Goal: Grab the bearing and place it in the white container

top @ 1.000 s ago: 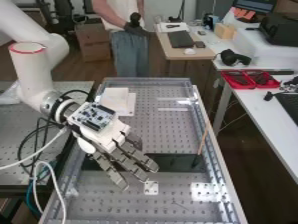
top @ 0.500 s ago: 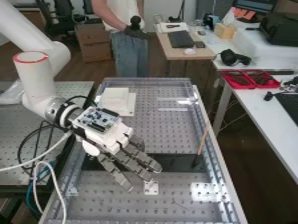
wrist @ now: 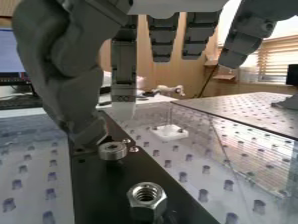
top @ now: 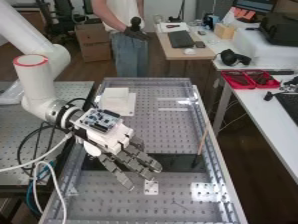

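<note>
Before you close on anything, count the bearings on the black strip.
1: the bearing sits on the black strip, beyond the hex nut. Others may be hidden behind the hand.

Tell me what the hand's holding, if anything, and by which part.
Nothing: the hand is open, and the bearing rests on the black strip.

The container [top: 116, 95] is sitting toward the tabletop's [top: 110, 207] far left corner; before it, a strip [top: 176, 163] is running crosswise; on the strip, the bearing [wrist: 112, 152] and nut [wrist: 146, 196] are resting apart; a block [top: 151, 187] is lying near its near side; a stick [top: 202, 142] is slanting beside the right edge.
</note>
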Tool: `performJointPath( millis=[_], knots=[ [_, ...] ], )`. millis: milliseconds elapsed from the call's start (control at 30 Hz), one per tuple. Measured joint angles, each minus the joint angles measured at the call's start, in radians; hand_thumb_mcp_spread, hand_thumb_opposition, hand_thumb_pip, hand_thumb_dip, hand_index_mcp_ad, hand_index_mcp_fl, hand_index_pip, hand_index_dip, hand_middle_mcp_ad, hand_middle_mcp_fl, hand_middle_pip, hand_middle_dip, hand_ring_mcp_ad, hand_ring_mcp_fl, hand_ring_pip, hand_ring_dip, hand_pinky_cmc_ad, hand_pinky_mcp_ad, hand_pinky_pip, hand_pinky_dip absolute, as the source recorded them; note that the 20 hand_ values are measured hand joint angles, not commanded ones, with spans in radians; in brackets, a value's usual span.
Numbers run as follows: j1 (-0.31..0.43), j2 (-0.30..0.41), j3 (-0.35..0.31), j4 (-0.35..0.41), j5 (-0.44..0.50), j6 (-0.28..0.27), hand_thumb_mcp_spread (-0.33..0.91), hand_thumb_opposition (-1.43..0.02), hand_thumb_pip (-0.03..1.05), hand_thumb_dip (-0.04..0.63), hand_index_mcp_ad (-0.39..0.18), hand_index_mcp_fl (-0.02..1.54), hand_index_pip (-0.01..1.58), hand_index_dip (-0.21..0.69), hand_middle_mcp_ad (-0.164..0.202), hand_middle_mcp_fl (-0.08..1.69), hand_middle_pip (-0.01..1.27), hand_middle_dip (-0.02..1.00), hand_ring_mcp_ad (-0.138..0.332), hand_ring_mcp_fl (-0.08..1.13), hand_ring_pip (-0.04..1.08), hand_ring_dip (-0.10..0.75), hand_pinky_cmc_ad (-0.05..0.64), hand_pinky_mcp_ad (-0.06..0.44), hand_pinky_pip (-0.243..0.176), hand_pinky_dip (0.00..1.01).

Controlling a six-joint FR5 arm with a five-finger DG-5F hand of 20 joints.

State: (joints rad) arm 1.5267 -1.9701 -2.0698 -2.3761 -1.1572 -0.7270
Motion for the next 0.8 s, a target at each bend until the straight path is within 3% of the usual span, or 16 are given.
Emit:
performJointPath(
  millis=[800],
  knots=[
    [-0.011, -0.029, 0.007, 0.007, -0.016, -0.013, 0.36, -0.83, 0.64, 0.283, -0.110, 0.04, 1.50, 0.236, 0.072, -0.01, 0.10, 0.12, 0.110, 0.01, 0.06, 0.017, 0.379, 0.248, -0.091, 0.14]
  ],
)
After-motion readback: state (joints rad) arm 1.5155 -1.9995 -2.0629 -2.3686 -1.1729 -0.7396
